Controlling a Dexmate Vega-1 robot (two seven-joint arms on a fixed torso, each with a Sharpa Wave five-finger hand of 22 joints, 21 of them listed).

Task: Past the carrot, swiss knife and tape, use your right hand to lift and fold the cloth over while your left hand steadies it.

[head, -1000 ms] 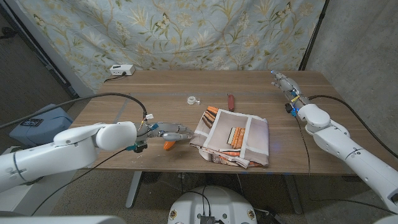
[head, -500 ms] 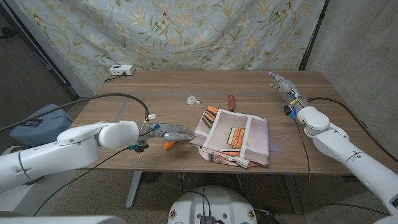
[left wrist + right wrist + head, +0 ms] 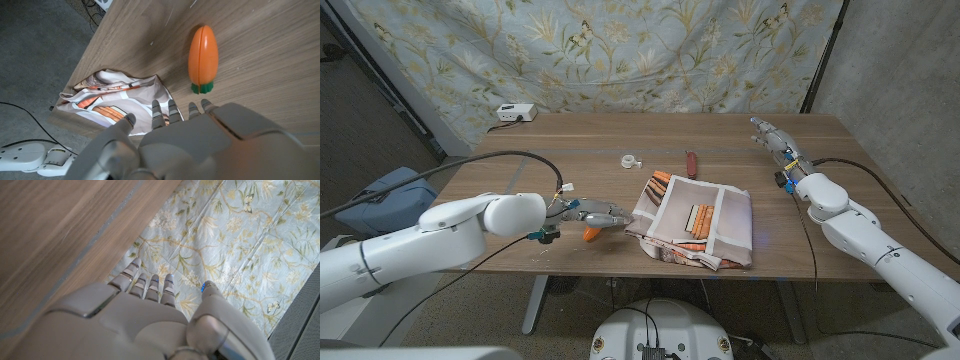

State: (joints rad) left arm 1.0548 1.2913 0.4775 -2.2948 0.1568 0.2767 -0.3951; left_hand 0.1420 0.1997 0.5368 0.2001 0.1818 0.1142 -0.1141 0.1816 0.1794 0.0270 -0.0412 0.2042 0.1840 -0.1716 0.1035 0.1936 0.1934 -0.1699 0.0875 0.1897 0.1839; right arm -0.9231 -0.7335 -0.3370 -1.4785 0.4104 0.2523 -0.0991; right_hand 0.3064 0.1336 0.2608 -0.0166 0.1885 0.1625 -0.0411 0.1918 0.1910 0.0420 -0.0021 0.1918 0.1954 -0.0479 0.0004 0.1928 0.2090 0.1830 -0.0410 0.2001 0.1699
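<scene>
Cloth (image 3: 696,224): patterned, cream with orange and brown panels, lying folded and rumpled on the wooden surface (image 3: 570,140) near its front edge, middle to right. Its underside and inner folds are hidden; the near edge sits close to the surface's front edge.

Carrot (image 3: 591,233): orange with a green end, mostly covered by the left hand in the head view; shown whole in the left wrist view (image 3: 202,59), lying on the wood beside the cloth's corner.

Left hand (image 3: 588,213): fingers stretched out and a little apart toward the cloth's left edge, holding nothing; whether the fingertips touch the cloth cannot be told.

Right hand (image 3: 773,136): at the far right of the surface, well apart from the cloth, fingers extended, nothing in it.

Swiss knife (image 3: 691,163): small dark red item beyond the cloth; detail too small to read.

Tape (image 3: 630,160): small whitish ring, probably a roll, left of the knife.

White box (image 3: 514,113): far left corner.
</scene>
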